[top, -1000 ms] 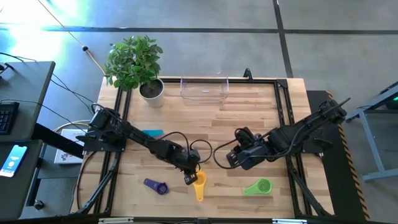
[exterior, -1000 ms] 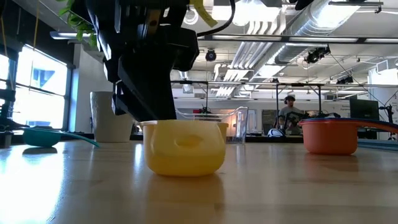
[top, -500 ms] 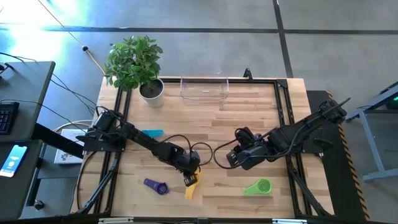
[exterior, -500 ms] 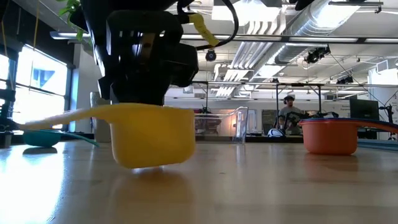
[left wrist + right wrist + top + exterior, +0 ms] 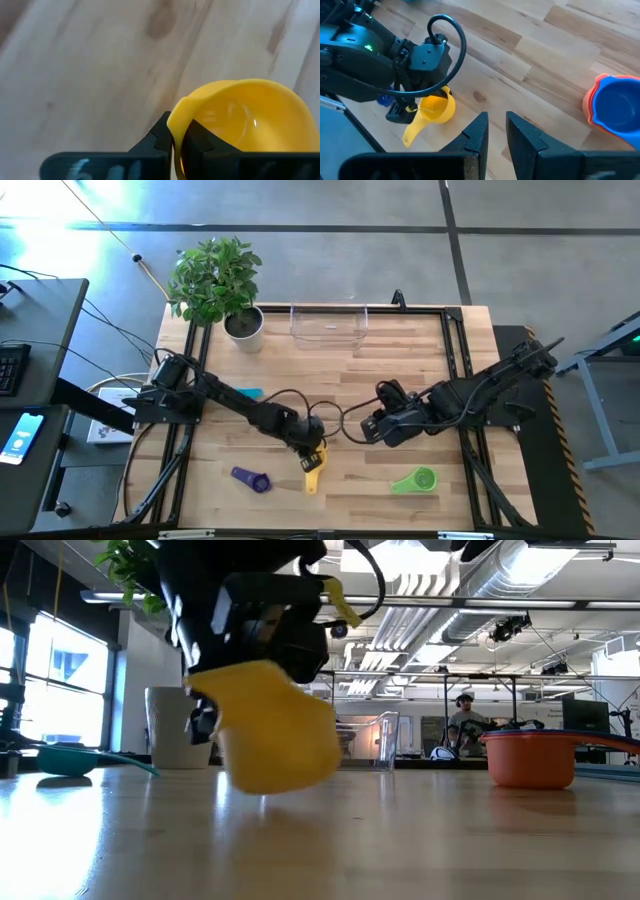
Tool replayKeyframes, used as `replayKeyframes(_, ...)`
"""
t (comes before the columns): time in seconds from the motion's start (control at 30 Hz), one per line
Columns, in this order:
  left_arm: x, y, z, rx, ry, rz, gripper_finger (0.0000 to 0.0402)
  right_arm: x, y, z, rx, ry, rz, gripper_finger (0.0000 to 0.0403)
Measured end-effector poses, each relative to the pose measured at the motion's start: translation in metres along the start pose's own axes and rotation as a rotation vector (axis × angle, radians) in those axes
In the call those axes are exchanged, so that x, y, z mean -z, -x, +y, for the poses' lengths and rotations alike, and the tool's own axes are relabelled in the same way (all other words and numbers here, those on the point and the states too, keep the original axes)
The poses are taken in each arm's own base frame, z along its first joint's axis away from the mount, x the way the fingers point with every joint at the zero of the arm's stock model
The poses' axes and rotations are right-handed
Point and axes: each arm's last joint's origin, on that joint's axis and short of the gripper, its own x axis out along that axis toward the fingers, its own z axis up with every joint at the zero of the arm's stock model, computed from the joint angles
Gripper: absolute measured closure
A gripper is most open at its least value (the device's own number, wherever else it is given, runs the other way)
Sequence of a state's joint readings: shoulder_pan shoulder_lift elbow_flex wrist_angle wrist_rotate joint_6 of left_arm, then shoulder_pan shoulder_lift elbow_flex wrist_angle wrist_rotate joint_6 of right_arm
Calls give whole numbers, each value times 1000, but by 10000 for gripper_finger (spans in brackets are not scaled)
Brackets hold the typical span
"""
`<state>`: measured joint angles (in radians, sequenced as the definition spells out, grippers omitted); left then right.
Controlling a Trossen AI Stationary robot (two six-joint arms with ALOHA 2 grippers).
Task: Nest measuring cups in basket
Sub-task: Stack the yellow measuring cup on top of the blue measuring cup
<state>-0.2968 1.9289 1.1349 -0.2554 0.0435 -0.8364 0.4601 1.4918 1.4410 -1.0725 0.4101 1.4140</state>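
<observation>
My left gripper (image 5: 181,142) is shut on the yellow measuring cup (image 5: 313,465) near the table's front middle. In the low view the yellow cup (image 5: 275,735) is tilted, just above the wood. My right gripper (image 5: 495,130) hangs above the table right of centre, slightly open with nothing between its fingers. An orange cup with a blue one nested in it (image 5: 614,107) stands on the table beside it. The purple cup (image 5: 252,479), green cup (image 5: 416,480) and teal cup (image 5: 245,394) lie on the table. The clear basket (image 5: 328,323) stands at the far edge. My left gripper pinches the yellow cup's rim (image 5: 176,122), one finger (image 5: 197,140) inside the bowl and one (image 5: 162,137) outside. The fingers slant down from the table's left and far side. The cup is tilted, its bowl just off the table and its handle (image 5: 310,482) pointing to the near edge.
A white plant pot with a leafy plant (image 5: 244,327) stands at the far left corner, left of the basket. Black cables loop over the table's middle (image 5: 345,420) between the two arms. Bare wood lies between the arms and the basket.
My left gripper has taken hold of the yellow cup at its rim. The cup swung round on the table, its handle sweeping toward the left, then tipped and came up off the wood. The right arm has moved slightly.
</observation>
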Motion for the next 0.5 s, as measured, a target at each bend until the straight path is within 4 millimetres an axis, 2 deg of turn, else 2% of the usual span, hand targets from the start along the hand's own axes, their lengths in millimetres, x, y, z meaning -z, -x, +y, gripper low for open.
replayKeyframes(0.27, -43, 17, 4, -12, -15, -73, 395, -15, -6, -5, 41, 54, -7, 344)
replayKeyframes(0.5, -84, 29, 33, -72, 29, -182, 396, -34, -14, -12, 82, 49, -12, 344)
